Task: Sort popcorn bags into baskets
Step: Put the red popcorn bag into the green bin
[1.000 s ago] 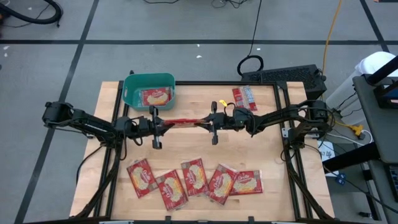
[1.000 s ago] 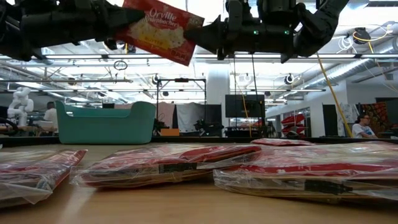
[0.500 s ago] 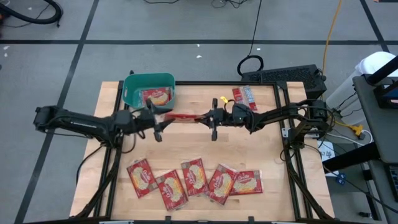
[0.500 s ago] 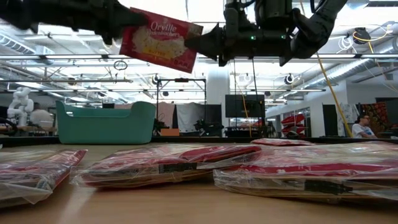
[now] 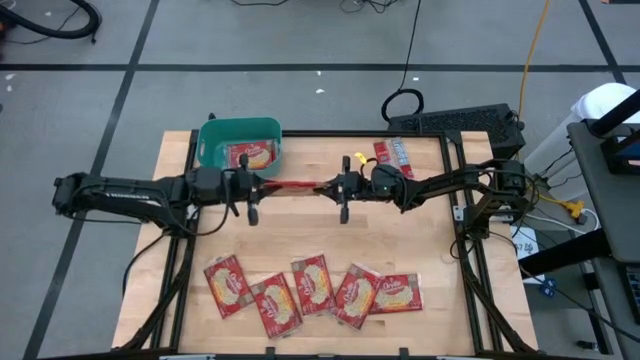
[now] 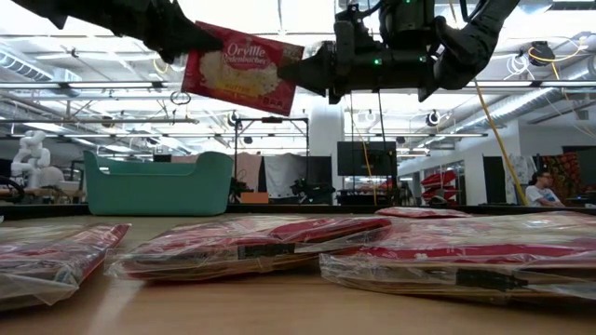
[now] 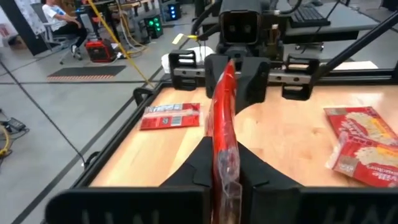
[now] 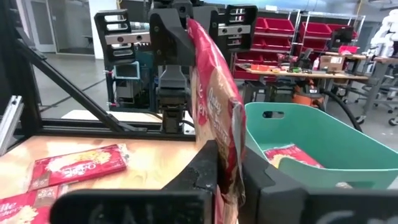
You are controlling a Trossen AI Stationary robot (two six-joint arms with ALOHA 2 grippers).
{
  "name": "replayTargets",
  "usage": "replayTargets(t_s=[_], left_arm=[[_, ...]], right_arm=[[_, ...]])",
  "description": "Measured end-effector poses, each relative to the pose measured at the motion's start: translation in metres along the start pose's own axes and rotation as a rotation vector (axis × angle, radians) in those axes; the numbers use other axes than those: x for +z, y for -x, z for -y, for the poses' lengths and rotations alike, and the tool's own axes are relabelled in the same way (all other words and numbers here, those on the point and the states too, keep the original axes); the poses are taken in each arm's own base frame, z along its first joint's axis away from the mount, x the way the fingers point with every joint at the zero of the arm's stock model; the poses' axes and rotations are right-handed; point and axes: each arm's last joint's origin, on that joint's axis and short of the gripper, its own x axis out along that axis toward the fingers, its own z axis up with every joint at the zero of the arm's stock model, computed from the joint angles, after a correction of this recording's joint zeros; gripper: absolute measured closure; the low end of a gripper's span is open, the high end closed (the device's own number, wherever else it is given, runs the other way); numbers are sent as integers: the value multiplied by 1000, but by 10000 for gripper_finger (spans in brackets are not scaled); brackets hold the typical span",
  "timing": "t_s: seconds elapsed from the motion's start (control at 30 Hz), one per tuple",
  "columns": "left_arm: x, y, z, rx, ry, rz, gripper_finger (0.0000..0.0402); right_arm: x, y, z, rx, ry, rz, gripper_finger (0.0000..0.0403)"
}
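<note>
One red popcorn bag [image 6: 242,67] hangs on edge high above the table's middle, its printed face toward the near side. My left gripper [image 5: 262,186] is shut on its left end and my right gripper [image 5: 320,187] is shut on its right end. The teal basket [image 5: 212,150] stands at the far left with a popcorn bag [image 5: 250,155] lying flat inside. Several more bags [image 5: 312,290] lie flat in a row near the front edge. My left gripper pinches the bag's left short end [image 7: 225,163] between its two fingers, coming about level from the table's left, along the bag. The bag is lifted clear and stands on edge. My right gripper pinches the bag's right short end [image 8: 229,163] between its two fingers, level from the table's right and along the bag. The bag spans the gap to the other gripper, its left end a little higher.
Another packet [image 5: 393,157] lies flat at the far right of the table. Black frame rails [image 5: 190,170] run along the table's sides. Bare wood [image 5: 300,235] lies between the held bag and the near row.
My left gripper has turned from slanting downward to about level, staying at the bag's left end. The bag has shifted a little toward the table's far side and hangs less tilted, still clear of the table.
</note>
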Motion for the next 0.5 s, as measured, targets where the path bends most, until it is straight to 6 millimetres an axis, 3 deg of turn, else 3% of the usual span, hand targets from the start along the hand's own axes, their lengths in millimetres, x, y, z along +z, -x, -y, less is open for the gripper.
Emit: replayTargets(t_s=[0.2,0.5], left_arm=[[1,6,-9,37,-27,3,378],[2,46,-44,212,-22,1,379]], right_arm=[[4,2,2,-64,18,-4,344],[10,19,6,-238,118,-237,295]])
